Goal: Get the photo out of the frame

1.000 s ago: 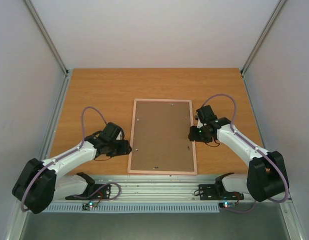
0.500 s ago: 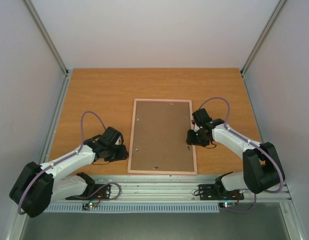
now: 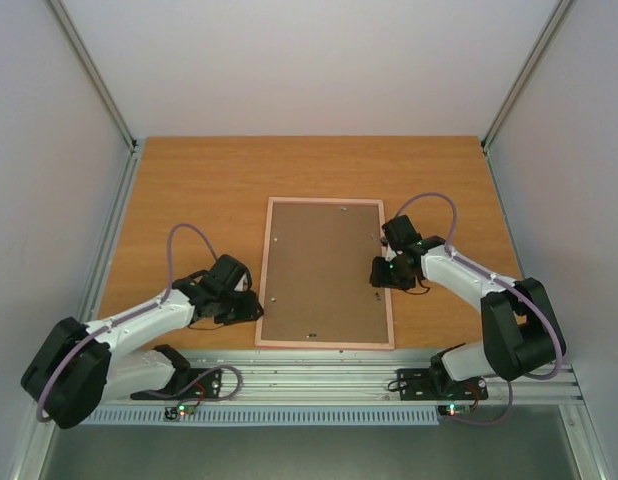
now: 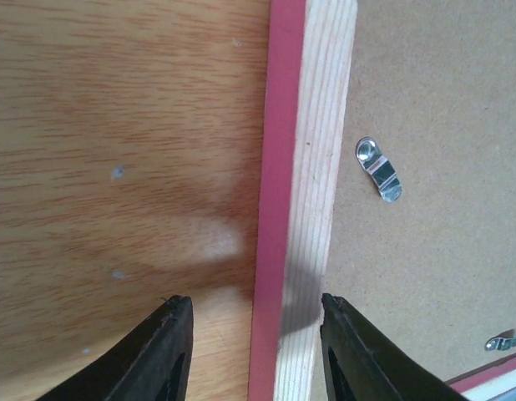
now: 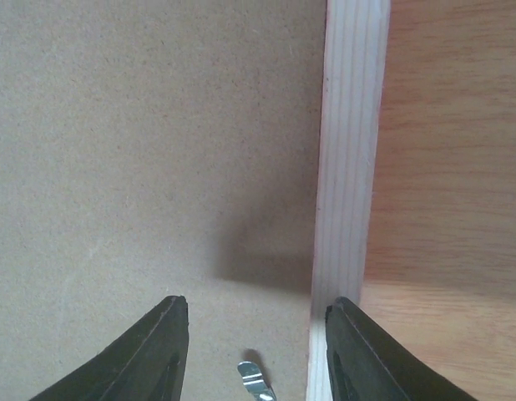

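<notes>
Left tool (image 4: 254, 309) and right tool (image 5: 256, 313) both gape, pointed downward.

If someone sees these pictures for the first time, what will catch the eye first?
The frame lies face down in the middle of the wooden table, its brown backing board up, so the photo is hidden. The left gripper and the right gripper, both open, are poised over its two long edges. A small metal clip sits on that board near the left gripper.
</notes>
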`<action>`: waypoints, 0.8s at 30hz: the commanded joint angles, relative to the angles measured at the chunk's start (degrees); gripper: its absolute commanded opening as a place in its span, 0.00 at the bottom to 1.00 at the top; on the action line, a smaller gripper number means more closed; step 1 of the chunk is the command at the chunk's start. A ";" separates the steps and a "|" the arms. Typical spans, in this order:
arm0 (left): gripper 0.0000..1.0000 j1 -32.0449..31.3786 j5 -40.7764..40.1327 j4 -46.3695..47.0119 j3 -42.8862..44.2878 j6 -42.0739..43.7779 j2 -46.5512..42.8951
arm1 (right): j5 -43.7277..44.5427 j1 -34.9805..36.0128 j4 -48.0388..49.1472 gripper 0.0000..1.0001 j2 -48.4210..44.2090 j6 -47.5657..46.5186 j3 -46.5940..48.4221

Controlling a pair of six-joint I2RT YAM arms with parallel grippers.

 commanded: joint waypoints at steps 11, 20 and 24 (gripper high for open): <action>0.33 -2.94 0.96 6.16 1.56 -1.47 6.43 | 0.70 0.47 0.11 0.45 1.33 0.06 2.24; 0.25 -2.99 0.75 6.03 1.82 -0.97 7.34 | 4.54 0.47 -2.70 0.46 0.24 -0.36 2.19; 0.22 -2.96 0.41 5.52 1.91 -1.06 6.41 | 3.26 0.47 -0.62 0.46 2.41 -0.09 1.85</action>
